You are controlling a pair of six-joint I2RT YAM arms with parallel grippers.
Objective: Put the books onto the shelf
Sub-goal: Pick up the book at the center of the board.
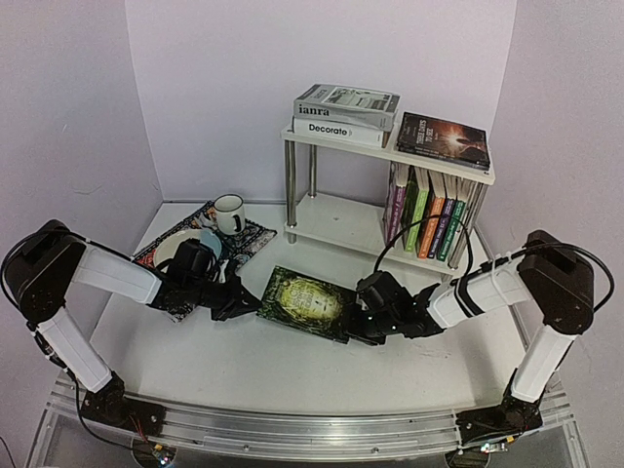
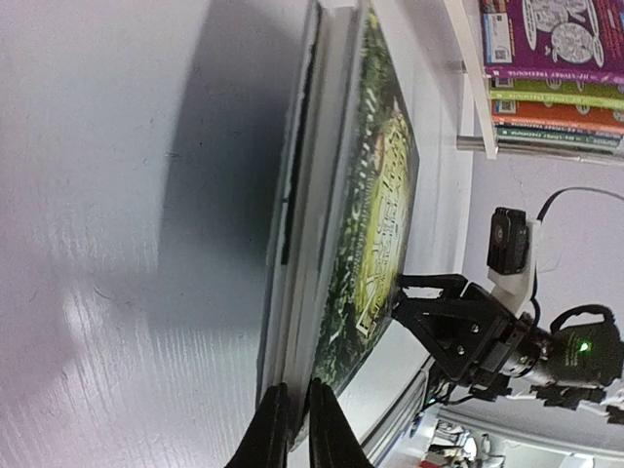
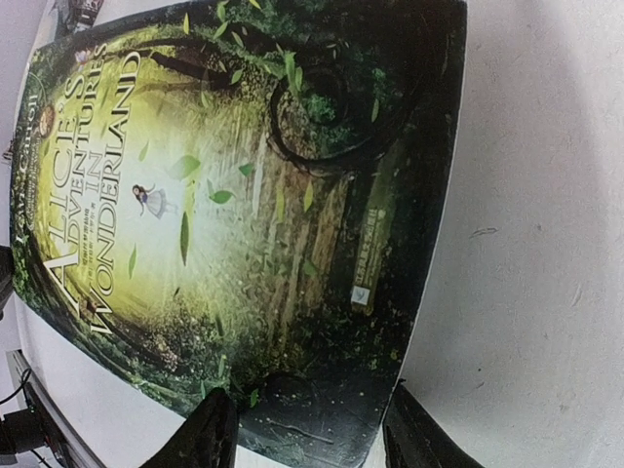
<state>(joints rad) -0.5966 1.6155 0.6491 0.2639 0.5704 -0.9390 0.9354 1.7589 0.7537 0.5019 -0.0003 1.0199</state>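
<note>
Alice's Adventures in Wonderland (image 3: 244,224) on the table (image 1: 244,375) — left hand (image 2: 297,429) clenched on its edge, right hand (image 3: 312,439) spread astride a corner.

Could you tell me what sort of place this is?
Probably a robotics test booth: plain white walls enclose a white table, and the left arm and right arm sit on an aluminium rail.

The lower shelf board (image 1: 333,223) stands bare left of upright books (image 1: 430,220).
</note>
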